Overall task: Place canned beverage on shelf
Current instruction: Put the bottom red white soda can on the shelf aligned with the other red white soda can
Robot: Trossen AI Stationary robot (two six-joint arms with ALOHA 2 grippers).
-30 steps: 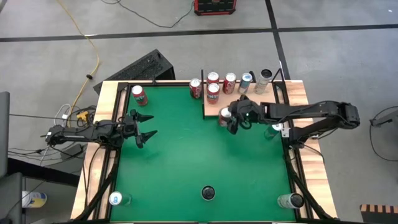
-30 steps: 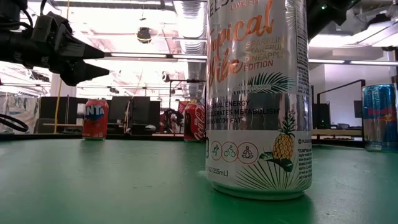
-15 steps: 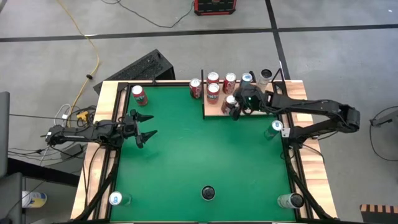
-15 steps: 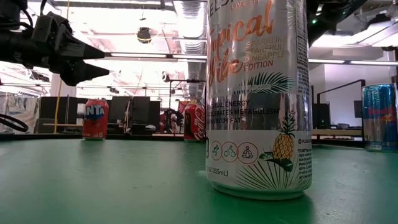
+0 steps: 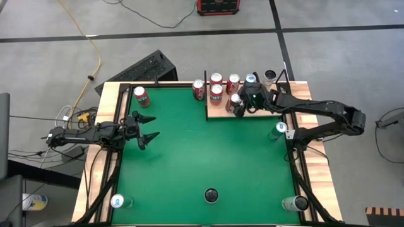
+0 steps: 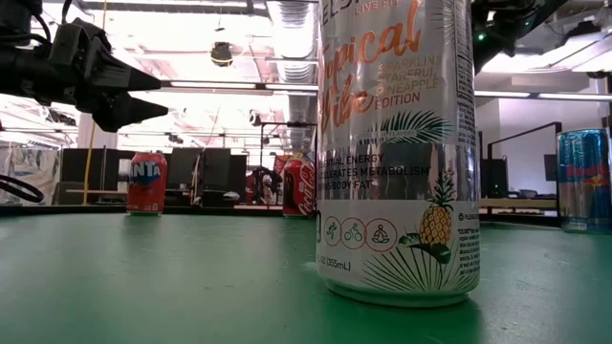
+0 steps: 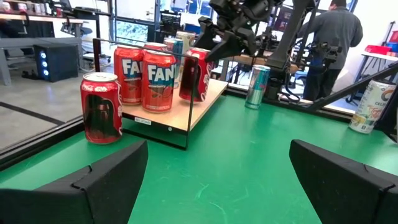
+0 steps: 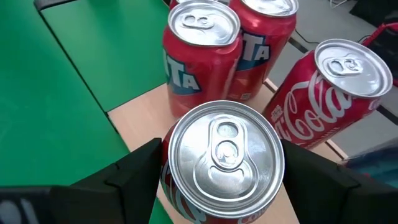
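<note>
1. My right tool (image 5: 238, 104) is clamped on a red can (image 8: 219, 163), its fingers flanking the can's sides, over the shelf (image 5: 221, 112) at the worktop's far edge.
2. The can looks upright and low over the board, just beside two red Fanta cans (image 8: 200, 53) and a Coca-Cola can (image 8: 329, 93); I can't tell whether its base is touching yet.
3. To finish well, I'd lower straight down until the base seats flat, then spread the fingers gently, keeping clear of the neighbours.
4. Withdraw upward first, not sideways, since the packed cans tip easily.
5. My left tool (image 5: 146, 128) waits with fingers spread, empty, at the worktop's left side.
</note>
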